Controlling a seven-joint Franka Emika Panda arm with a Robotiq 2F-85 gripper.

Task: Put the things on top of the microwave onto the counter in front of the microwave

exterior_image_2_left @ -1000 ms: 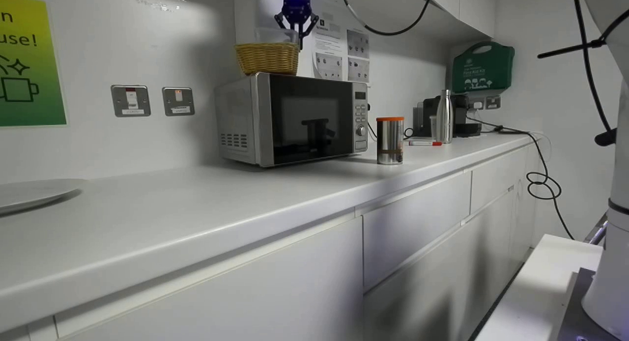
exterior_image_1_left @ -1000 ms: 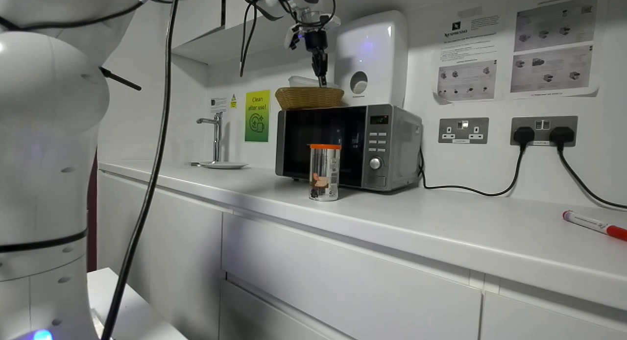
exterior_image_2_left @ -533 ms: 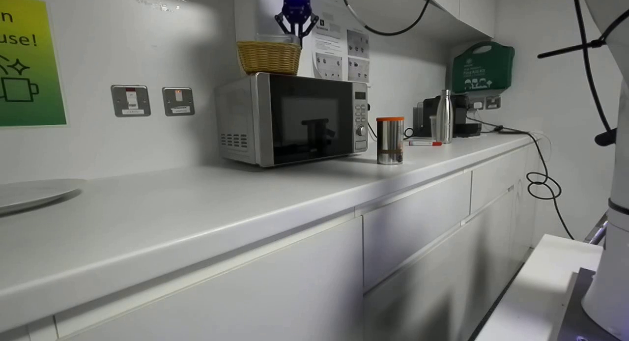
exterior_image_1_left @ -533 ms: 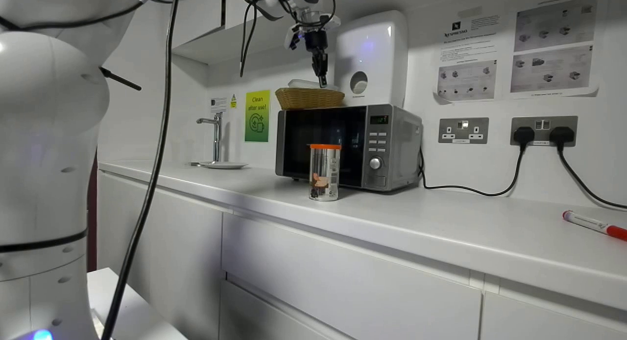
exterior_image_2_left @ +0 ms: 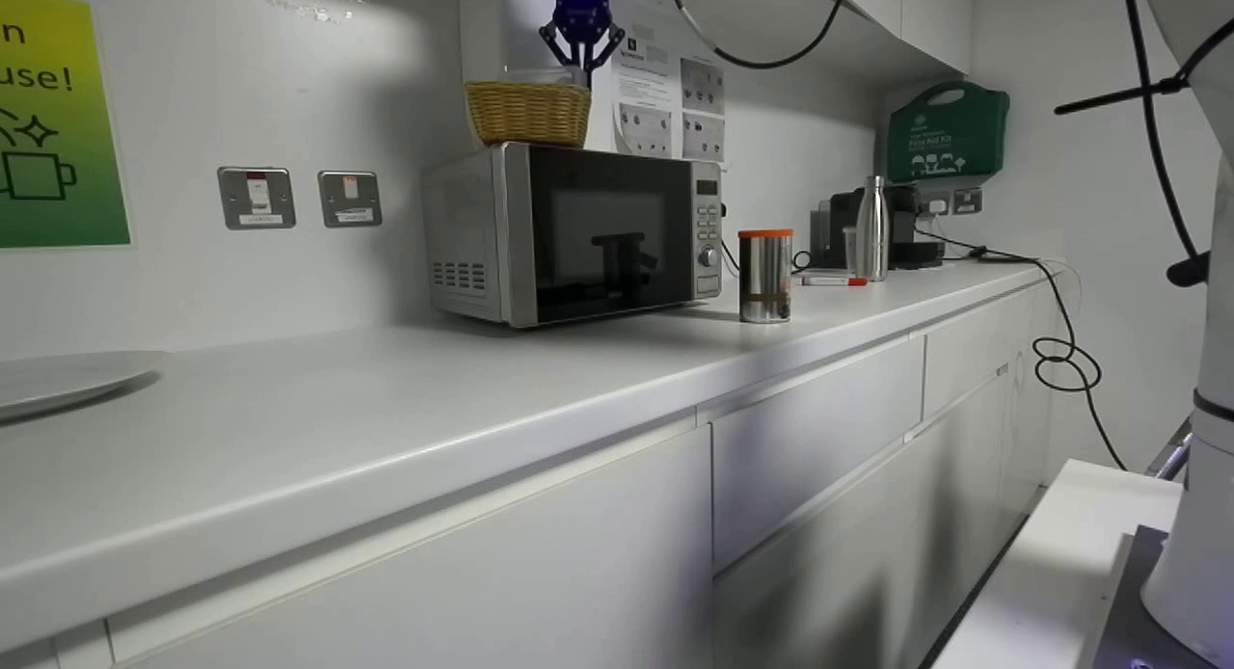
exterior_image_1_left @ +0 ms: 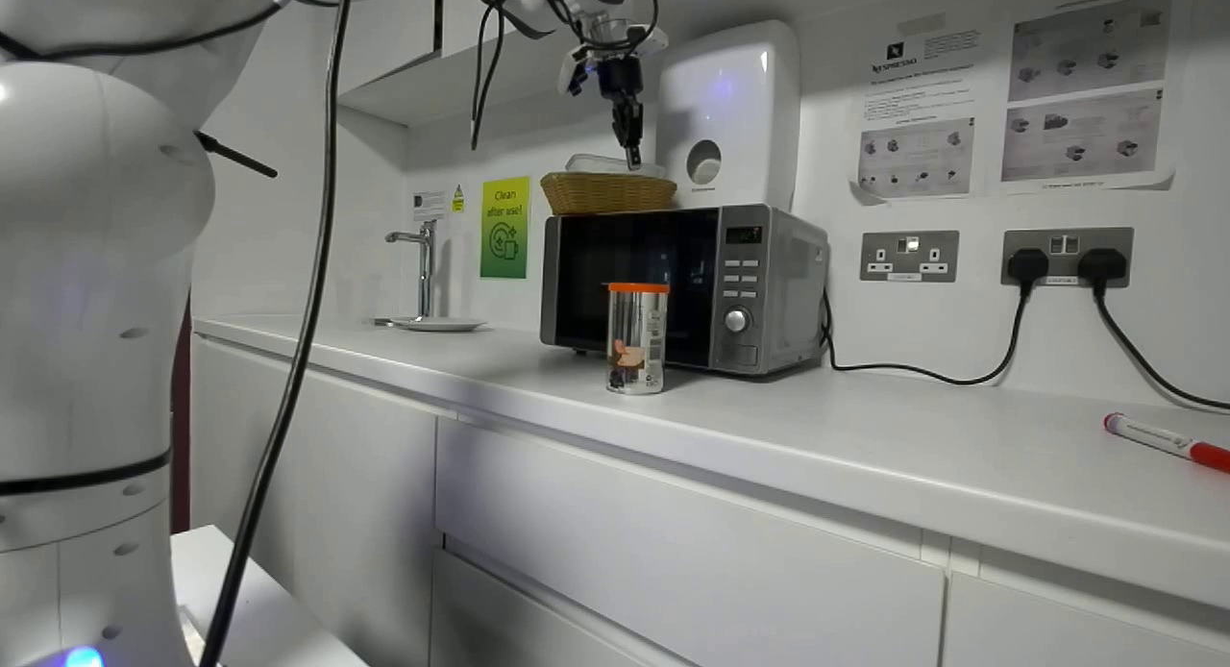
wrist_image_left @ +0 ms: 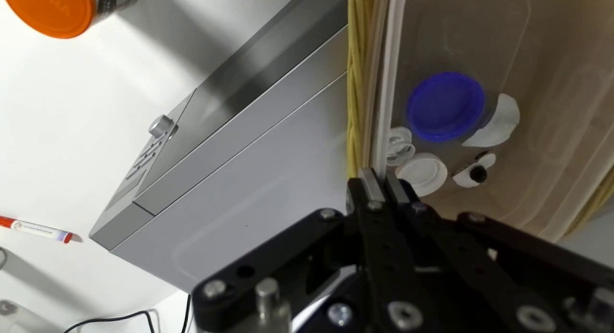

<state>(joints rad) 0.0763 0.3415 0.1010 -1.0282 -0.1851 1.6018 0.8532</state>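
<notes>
On top of the silver microwave [exterior_image_1_left: 793, 292] sits a tan wicker basket [exterior_image_1_left: 607, 196] [exterior_image_2_left: 527, 115]. Inside it lies a clear plastic container [exterior_image_2_left: 542, 76] [wrist_image_left: 389, 88], its rim showing above the basket's edge. Through the wrist view I see a blue lid [wrist_image_left: 446, 106] and small white pieces in the container. My gripper [wrist_image_left: 382, 179] points down at the basket's edge, its fingertips closed around the container's rim, close beside the wicker. In front of the microwave runs the white counter [exterior_image_1_left: 865, 436] [exterior_image_2_left: 463, 389].
A metal canister with an orange lid [exterior_image_1_left: 638, 338] stands on the counter before the microwave door. A red marker [exterior_image_1_left: 1168, 438], a steel bottle [exterior_image_2_left: 872, 230] and a plate [exterior_image_2_left: 72, 380] lie farther along. Behind the basket hangs a white wall box [exterior_image_1_left: 730, 110]; cabinets hang overhead.
The clear container has dropped lower into the basket, while the basket has shifted slightly. My gripper's fingers have drawn closer together; the arm has hardly moved.
</notes>
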